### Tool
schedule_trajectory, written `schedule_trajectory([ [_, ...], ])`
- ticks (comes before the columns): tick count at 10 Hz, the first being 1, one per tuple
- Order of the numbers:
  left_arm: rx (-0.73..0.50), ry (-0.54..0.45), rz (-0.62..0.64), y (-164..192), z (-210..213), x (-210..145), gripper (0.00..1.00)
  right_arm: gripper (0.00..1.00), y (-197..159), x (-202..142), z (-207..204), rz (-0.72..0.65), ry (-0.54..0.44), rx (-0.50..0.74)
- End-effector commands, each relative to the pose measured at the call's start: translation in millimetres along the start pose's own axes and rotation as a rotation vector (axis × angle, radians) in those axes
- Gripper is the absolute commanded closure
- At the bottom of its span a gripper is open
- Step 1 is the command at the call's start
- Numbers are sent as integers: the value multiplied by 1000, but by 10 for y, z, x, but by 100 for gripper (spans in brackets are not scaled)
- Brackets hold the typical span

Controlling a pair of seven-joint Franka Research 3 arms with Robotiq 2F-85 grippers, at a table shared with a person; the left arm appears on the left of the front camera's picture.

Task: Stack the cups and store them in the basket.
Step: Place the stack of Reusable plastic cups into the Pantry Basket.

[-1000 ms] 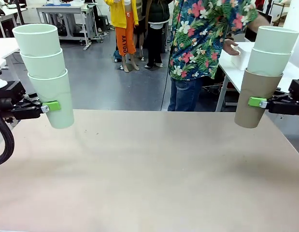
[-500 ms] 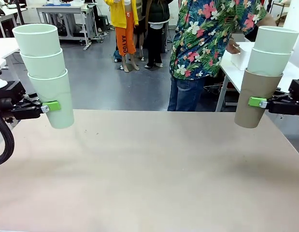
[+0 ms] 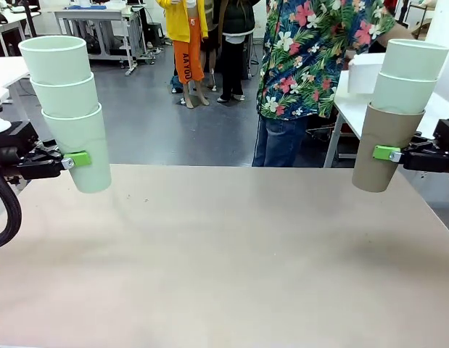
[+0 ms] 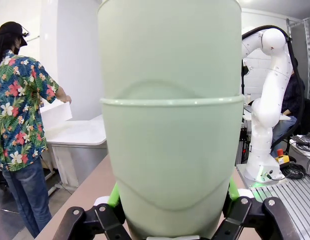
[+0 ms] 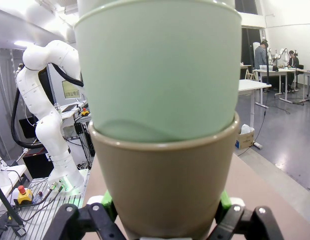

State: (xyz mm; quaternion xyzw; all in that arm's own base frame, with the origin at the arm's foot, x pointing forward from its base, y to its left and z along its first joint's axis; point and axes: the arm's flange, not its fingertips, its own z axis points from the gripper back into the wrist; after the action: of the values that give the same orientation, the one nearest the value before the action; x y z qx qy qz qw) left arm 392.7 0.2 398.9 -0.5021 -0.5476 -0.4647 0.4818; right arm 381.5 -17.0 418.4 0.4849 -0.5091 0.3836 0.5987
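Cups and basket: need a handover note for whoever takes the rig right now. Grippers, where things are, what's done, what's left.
Left gripper: shut on the bottom cup of a stack of three mint cups, upright at the left side of the table.
Right gripper: shut on the tan cup, with two more mint cups nested in it, upright at the right side.
Basket: not on the table; the person holds it raised at the far right.
Done: two stacks of three.
Left: join the stacks, then store them in the basket.
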Motion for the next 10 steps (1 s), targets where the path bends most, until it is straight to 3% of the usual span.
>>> schedule_trajectory([
  [1, -1, -4, -12, -13, -12, 37, 14, 14, 9, 20, 1, 6, 2, 2],
  [10, -1, -4, -12, -13, -12, 37, 14, 14, 9, 20, 1, 6, 2, 2],
])
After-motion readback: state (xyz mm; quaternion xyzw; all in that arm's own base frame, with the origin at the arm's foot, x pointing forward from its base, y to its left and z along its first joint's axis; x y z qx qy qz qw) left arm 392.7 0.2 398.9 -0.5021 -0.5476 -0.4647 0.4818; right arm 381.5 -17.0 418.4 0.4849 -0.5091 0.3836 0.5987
